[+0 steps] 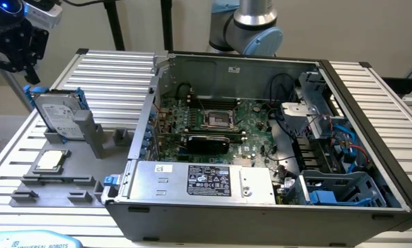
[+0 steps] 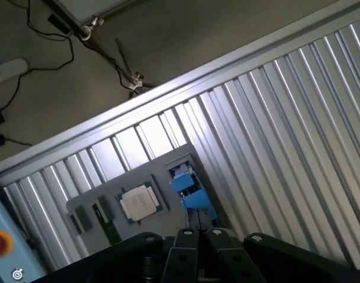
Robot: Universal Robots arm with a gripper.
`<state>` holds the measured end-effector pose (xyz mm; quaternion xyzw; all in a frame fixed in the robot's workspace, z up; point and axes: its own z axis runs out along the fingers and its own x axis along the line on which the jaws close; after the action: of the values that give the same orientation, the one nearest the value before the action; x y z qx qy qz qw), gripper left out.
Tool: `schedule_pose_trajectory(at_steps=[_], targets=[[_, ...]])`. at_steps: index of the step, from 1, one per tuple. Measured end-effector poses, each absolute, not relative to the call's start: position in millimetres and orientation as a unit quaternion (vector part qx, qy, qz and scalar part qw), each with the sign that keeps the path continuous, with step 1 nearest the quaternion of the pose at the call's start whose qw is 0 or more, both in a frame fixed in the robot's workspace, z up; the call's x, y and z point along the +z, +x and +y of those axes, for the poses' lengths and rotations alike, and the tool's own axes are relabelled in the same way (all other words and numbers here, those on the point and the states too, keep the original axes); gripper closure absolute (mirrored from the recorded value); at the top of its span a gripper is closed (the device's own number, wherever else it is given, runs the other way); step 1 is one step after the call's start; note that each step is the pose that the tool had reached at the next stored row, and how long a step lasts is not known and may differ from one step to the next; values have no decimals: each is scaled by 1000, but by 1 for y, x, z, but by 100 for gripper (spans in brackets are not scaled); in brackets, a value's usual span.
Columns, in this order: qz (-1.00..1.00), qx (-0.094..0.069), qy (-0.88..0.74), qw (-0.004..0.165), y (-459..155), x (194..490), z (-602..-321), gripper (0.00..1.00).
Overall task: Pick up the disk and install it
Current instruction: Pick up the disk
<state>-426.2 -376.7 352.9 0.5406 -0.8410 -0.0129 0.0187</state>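
1. A ribbed aluminium worktop stood before a plain pale wall. Dark cables trailed over the floor beyond its edge.
2. An open computer case lay on the worktop with its motherboard exposed. A large silver box with a black label sat inside along the case's near wall.
3. Just beside the case, on the exterior view's left, sat a grey holder tray.
4. The disk stood on edge in that tray, outside the case. It was clipped in its blue frame, its white label was showing, and it was not yet installed.
5. A small square chip lay flat in the same tray, also outside the case.
6. The pincer hung above the tray, well away from the case and clear of the disk. Its fingers were together and held nothing.
7. The arm's grey and blue base rose behind the case.
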Motion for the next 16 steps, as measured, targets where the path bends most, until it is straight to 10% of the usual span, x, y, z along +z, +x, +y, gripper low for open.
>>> schedule_pose_trajectory(at_steps=[16], targets=[[-758,-3,652,10,-426,351,-377,89]])
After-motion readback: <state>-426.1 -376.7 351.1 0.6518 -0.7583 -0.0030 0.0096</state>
